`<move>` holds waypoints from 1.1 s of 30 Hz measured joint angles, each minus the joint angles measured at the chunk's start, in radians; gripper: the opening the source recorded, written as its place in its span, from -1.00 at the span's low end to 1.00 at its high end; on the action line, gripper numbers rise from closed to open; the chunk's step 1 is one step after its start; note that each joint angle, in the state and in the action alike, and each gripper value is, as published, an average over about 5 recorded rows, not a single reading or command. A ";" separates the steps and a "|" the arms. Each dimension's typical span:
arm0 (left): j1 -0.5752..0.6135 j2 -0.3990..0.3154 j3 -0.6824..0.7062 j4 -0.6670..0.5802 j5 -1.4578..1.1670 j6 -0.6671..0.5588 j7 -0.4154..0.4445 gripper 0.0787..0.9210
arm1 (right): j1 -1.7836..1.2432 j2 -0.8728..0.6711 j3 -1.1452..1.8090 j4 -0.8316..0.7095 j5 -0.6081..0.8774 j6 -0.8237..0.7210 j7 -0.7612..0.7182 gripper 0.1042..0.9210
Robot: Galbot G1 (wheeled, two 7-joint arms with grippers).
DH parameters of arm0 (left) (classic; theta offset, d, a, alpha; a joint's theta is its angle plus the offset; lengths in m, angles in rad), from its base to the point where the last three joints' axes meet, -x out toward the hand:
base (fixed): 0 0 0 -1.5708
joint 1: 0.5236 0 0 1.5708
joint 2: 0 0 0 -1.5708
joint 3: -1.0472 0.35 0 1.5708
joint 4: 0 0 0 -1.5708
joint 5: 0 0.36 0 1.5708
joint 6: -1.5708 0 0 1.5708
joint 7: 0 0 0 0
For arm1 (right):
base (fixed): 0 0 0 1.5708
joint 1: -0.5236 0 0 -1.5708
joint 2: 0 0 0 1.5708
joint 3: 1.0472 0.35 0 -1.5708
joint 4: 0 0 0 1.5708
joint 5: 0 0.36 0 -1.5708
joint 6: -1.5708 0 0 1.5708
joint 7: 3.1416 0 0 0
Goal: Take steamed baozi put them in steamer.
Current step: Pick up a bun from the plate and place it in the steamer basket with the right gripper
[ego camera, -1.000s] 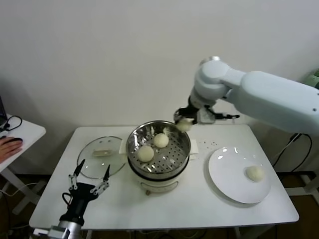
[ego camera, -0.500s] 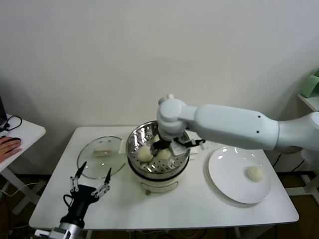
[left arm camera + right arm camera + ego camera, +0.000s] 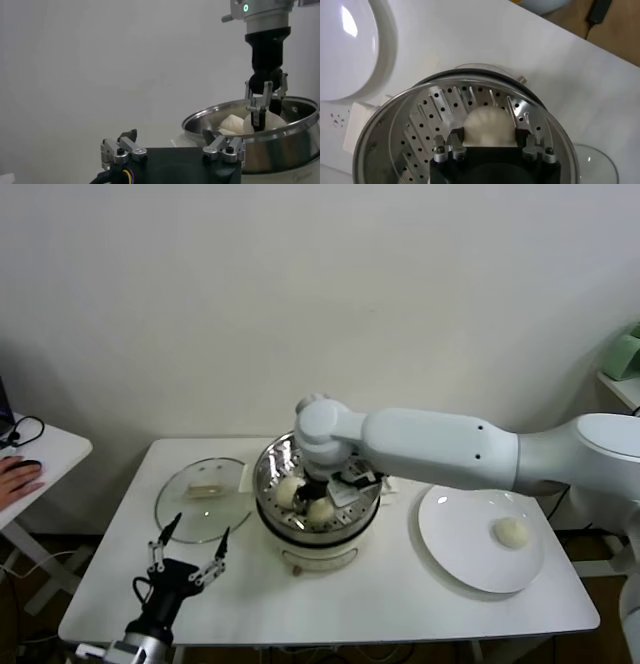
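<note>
While the right gripper [image 3: 318,496] is lowered inside the steamer [image 3: 270,469], its fingers [image 3: 446,146] are seen in the right wrist view spread on either side of a steamed baozi [image 3: 489,125], close to it or touching; whether they grip it cannot be told. The bun sits on the perforated tray [image 3: 422,120], with the steel wall curving closely round it, so little room is left beside the gripper. In the head view a second bun [image 3: 290,490] is seen on the tray just beside the first, and one more bun [image 3: 512,531] lies on the white plate [image 3: 455,534], well apart from the pot on the right side of the table [image 3: 400,599]. Bare tabletop is left in front of the steamer and between it and the plate.

Half a second ago the arm's elbow was held slightly farther right; it is now swung left, and the gripper is set deeper in the pot. A second ago the bun was carried above the pot's far rim.

The left gripper [image 3: 188,556] is parked near the table's front left edge, fingers spread apart, just in front of the glass lid [image 3: 200,499]. Much of the tray is hidden by the right arm in the head view, so any further bun cannot be made out.
</note>
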 measured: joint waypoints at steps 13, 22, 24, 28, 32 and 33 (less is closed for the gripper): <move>-0.009 0.007 0.011 -0.003 -0.001 0.010 -0.004 0.77 | -0.012 0.004 -0.019 -0.029 -0.002 0.049 0.004 0.40; -0.013 0.008 0.015 -0.009 -0.001 0.019 -0.009 0.77 | -0.019 -0.006 -0.022 -0.024 -0.012 0.070 0.006 0.45; -0.015 0.009 0.016 -0.010 -0.001 0.021 -0.010 0.77 | -0.020 -0.009 -0.023 -0.021 -0.013 0.074 0.007 0.45; -0.017 0.010 0.017 -0.010 -0.001 0.024 -0.011 0.77 | -0.023 -0.014 -0.024 -0.018 -0.016 0.081 0.013 0.47; -0.019 0.010 0.017 -0.011 -0.001 0.026 -0.012 0.77 | -0.024 -0.017 -0.022 -0.019 -0.018 0.087 0.017 0.65; -0.020 0.010 0.017 -0.011 -0.001 0.026 -0.012 0.77 | -0.023 -0.018 -0.021 -0.020 -0.018 0.088 0.017 0.69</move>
